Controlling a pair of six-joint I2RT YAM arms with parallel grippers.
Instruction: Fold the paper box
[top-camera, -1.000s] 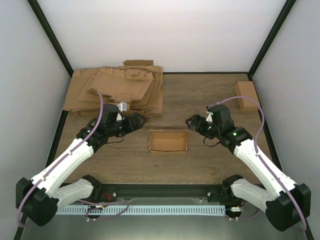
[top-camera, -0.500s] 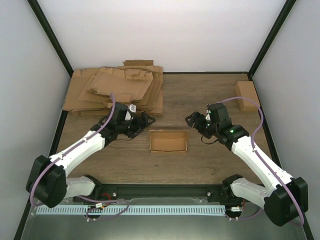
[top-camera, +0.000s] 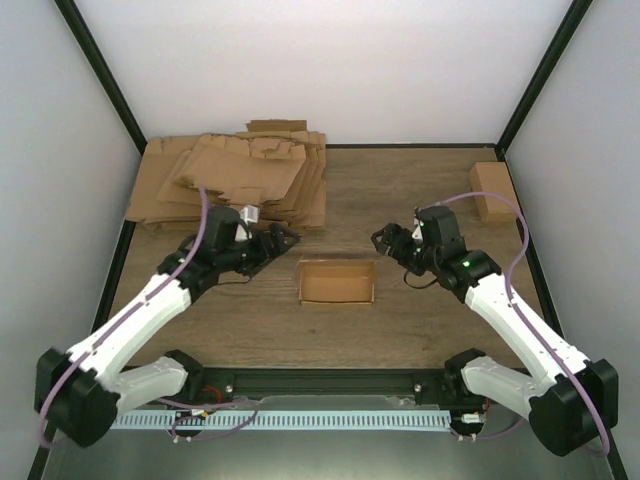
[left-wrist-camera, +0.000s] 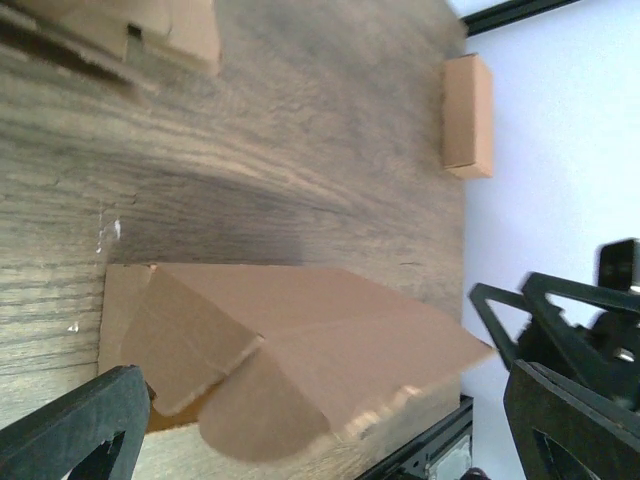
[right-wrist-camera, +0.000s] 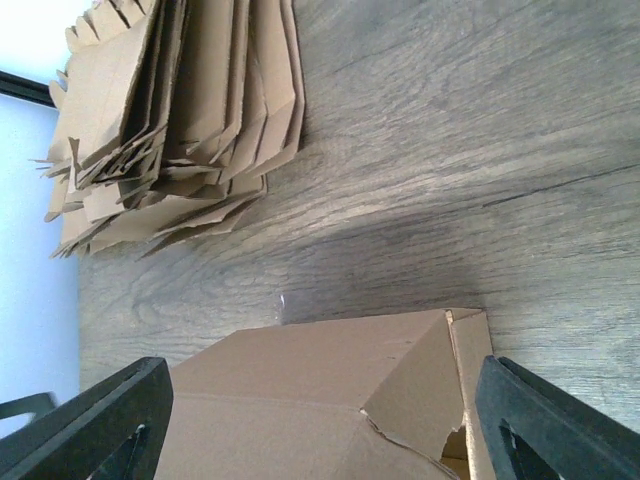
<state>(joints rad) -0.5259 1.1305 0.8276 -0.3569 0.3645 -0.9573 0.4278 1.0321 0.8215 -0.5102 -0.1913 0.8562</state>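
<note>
Left tool (top-camera: 285, 239) drew back; paper box (top-camera: 337, 285) sits between it and right tool (top-camera: 381, 240), both wide, empty.

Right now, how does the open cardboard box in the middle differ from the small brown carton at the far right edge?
The paper box is open on top, with loose flaps; the small carton is closed all round. The paper box lies in the middle, long side running left to right; the small carton sits at the far right edge, long side running near to far. Both are plain brown cardboard.
</note>
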